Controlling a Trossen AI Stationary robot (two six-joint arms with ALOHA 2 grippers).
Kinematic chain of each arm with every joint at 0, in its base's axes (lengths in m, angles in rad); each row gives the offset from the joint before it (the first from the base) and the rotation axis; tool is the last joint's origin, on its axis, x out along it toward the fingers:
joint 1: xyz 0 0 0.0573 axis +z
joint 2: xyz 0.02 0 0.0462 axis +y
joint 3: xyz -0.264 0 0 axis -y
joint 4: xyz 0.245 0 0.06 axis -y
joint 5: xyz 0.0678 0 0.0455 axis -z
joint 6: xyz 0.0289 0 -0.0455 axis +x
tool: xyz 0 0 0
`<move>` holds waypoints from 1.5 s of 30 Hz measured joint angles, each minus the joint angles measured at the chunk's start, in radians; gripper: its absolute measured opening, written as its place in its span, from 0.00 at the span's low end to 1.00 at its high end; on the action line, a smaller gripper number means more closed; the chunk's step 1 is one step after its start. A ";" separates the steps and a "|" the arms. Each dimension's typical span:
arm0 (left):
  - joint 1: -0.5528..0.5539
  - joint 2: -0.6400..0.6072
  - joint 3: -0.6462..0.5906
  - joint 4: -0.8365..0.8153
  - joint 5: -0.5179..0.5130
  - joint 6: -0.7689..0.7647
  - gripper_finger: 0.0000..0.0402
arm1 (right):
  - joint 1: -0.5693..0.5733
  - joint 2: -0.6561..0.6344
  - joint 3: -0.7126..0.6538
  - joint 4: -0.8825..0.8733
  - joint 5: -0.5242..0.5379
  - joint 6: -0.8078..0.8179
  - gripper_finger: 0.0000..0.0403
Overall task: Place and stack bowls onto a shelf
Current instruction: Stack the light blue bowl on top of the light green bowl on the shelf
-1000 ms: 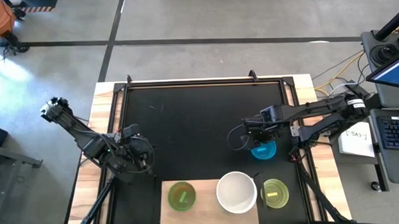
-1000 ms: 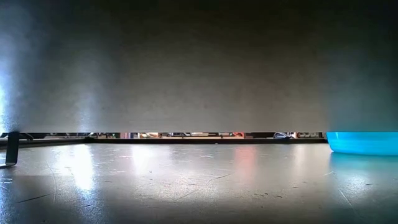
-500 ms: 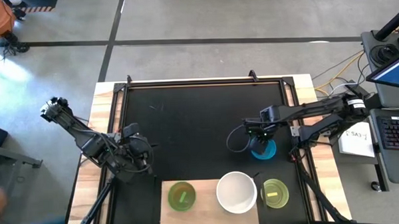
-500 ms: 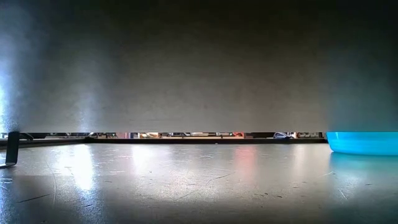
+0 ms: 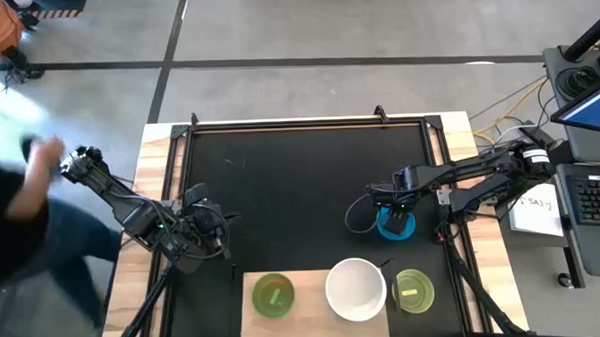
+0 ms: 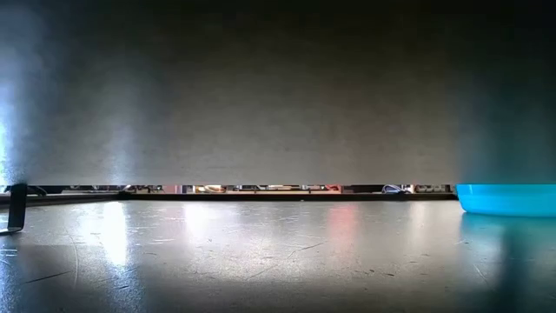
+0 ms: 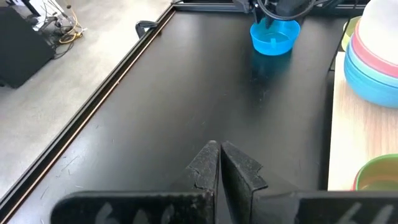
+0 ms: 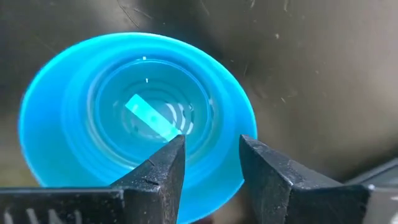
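Bowls sit in two places on the worktop. A cyan bowl [image 5: 395, 224] rests on the black mat [image 5: 300, 178] near its right edge, and the right gripper [image 8: 210, 163] is directly over it, jaws parted a little and straddling the bowl's rim, one finger inside and one outside, not closed on it. In the low view this bowl [image 6: 506, 198] stands flat on the mat at the right.

The shelf [image 5: 309, 288], a light-wood board, lies at the near edge of the worktop. On it, from left to right, are a green bowl [image 5: 272, 294] and a white bowl [image 5: 356, 288] topping a stack; a yellow-green bowl [image 5: 413, 290] is on the mat just right of the board.

The left gripper [image 7: 219, 163] waits above the mat's left edge, jaws closed on nothing. A blurred person [image 5: 17, 233] stands beyond the worktop's left side.
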 joint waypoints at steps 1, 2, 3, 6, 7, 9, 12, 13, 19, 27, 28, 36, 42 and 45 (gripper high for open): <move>0.000 0.000 0.000 0.000 0.000 0.000 0.00 | 0.000 0.000 -0.009 0.009 0.000 -0.009 0.35; 0.001 0.000 0.000 0.000 0.000 0.000 0.00 | 0.000 0.000 -0.016 0.017 0.000 -0.014 0.35; 0.001 0.000 0.000 0.000 0.000 0.000 0.00 | 0.000 0.000 -0.023 0.028 0.000 -0.015 0.35; 0.001 0.000 0.000 0.000 0.000 0.004 0.00 | 0.000 0.000 -0.034 0.058 0.001 -0.016 0.34; 0.001 0.000 0.000 0.000 0.000 0.005 0.00 | 0.000 0.000 -0.038 0.070 0.003 -0.017 0.34; 0.001 0.000 0.000 0.000 -0.003 0.005 0.00 | 0.000 0.000 -0.047 0.102 0.005 -0.018 0.33; 0.001 0.000 0.000 0.000 -0.004 0.005 0.00 | 0.000 0.000 -0.062 0.147 0.006 -0.018 0.29; 0.001 0.000 0.000 0.000 -0.004 0.007 0.00 | 0.000 0.000 -0.067 0.159 0.006 -0.018 0.27; 0.001 0.000 0.000 0.006 -0.004 0.025 0.00 | 0.000 0.001 -0.080 0.194 0.007 -0.017 0.09; 0.001 0.000 0.000 0.010 -0.004 0.026 0.00 | 0.000 -0.001 -0.070 0.199 -0.020 -0.004 0.02; 0.001 0.000 0.000 0.010 -0.004 0.025 0.00 | 0.000 -0.001 -0.058 0.197 -0.026 -0.004 0.02; 0.001 0.000 0.000 0.012 -0.004 0.025 0.00 | -0.001 -0.003 0.075 0.071 -0.041 -0.027 0.06; 0.009 0.000 0.000 0.022 -0.012 0.025 0.00 | -0.016 -0.003 0.109 -0.012 0.057 -0.078 0.18; 0.017 0.000 0.000 0.039 -0.027 0.026 0.00 | -0.039 0.001 0.089 0.001 0.060 -0.097 0.25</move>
